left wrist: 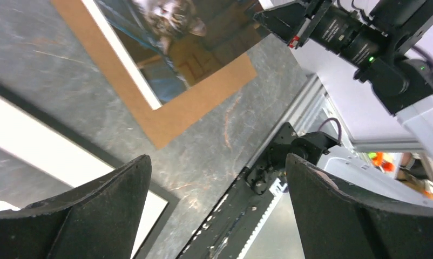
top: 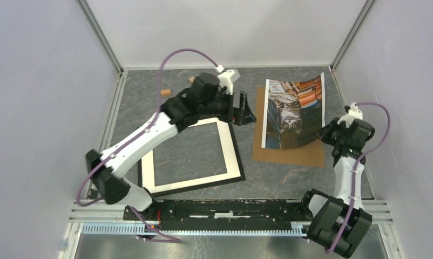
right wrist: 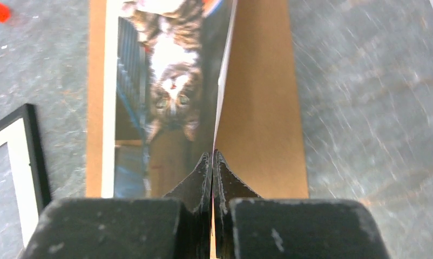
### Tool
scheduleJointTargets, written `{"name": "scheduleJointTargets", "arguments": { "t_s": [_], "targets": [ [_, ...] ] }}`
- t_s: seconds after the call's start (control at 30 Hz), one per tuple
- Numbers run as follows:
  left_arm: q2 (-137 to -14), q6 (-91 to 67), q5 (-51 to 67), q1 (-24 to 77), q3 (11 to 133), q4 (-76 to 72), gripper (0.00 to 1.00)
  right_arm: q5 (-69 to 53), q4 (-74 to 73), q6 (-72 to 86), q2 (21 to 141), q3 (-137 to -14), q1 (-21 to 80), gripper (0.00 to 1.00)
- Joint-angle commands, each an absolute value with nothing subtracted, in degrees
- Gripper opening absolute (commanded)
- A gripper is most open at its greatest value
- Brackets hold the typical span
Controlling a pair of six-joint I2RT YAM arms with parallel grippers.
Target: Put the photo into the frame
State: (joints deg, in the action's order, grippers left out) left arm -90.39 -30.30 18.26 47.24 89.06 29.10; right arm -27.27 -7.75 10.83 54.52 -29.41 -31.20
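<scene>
None of the placing is done: the photo (top: 292, 110) lies on a brown board (top: 290, 154), beside the frame (top: 235, 151) and apart from it. The right end effector (right wrist: 212, 162) is clenched on the photo's raised edge. The left end effector (left wrist: 217, 162) hangs released and empty near the frame's far corner.

The photo (top: 290, 113), a glossy cat picture with a white margin, lies over a brown backing board (top: 306, 154). Its right edge is lifted and curling, pinched in the right gripper (right wrist: 212, 157). The frame (right wrist: 35, 156), thin black around a white mat (right wrist: 22, 172), lies flat just left of the board, slightly askew.
</scene>
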Motion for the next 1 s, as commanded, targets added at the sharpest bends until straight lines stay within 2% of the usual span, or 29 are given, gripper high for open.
{"name": "scheduleJointTargets", "arguments": {
  "t_s": [0.0, 0.27, 0.47, 0.77, 0.97],
  "targets": [
    [-80.2, -22.2, 7.9, 46.3, 85.4, 37.0, 1.00, -23.3, -13.0, 7.0, 56.0, -42.4, -23.2, 0.00],
    [-63.8, -22.6, -5.5, 46.3, 84.6, 40.2, 1.00, -8.5, -30.2, -6.6, 66.8, -76.7, -0.5, 0.00],
    [-50.4, -22.9, -13.7, 46.3, 88.3, 38.2, 1.00, 6.4, -38.1, -17.5, 76.5, -92.6, 26.2, 0.00],
    [-43.3, -22.5, -20.5, 46.3, 92.8, 40.6, 1.00, 28.8, -40.0, -26.6, 92.2, -93.1, 67.8, 0.00],
    [-43.0, -24.4, -19.8, 46.3, 90.7, 40.8, 1.00, 34.5, -32.0, -28.1, 97.9, -76.0, 82.7, 0.00]
  ]
}}
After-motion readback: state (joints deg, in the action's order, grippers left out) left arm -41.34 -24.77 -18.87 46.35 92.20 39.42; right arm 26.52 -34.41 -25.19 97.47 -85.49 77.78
